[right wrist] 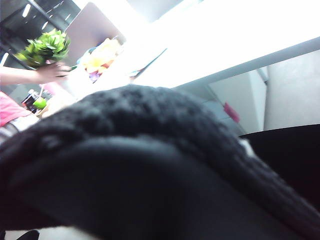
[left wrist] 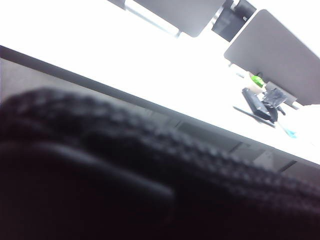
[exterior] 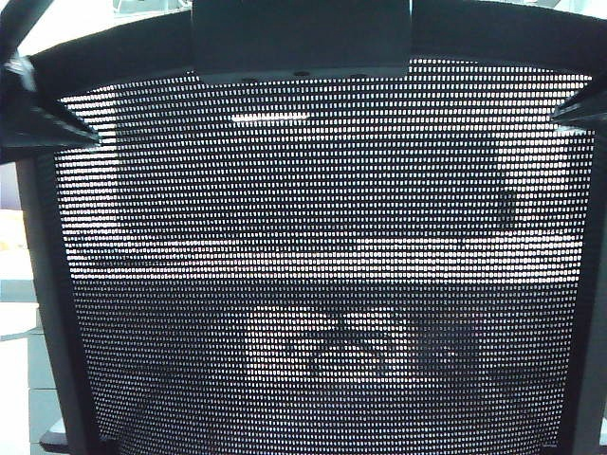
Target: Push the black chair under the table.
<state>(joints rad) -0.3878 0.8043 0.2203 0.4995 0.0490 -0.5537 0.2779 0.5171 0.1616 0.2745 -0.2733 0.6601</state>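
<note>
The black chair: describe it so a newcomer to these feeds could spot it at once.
Start at the table, the long white top crossing both wrist views. The black chair stands just in front, its see-through mesh back filling the exterior view. A thick black frame and a solid plate at its top mark it; both grippers' fingers show at its top corners.

Both grippers partly in sight; black chair [exterior: 313, 284] cropped all round; table [left wrist: 100, 55] glare-bleached, at 12 o'clock.

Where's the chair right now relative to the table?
The black chair fills the exterior view, its mesh back right against the camera. Both wrist views show its top edge just short of the white table, which lies beyond it.
</note>
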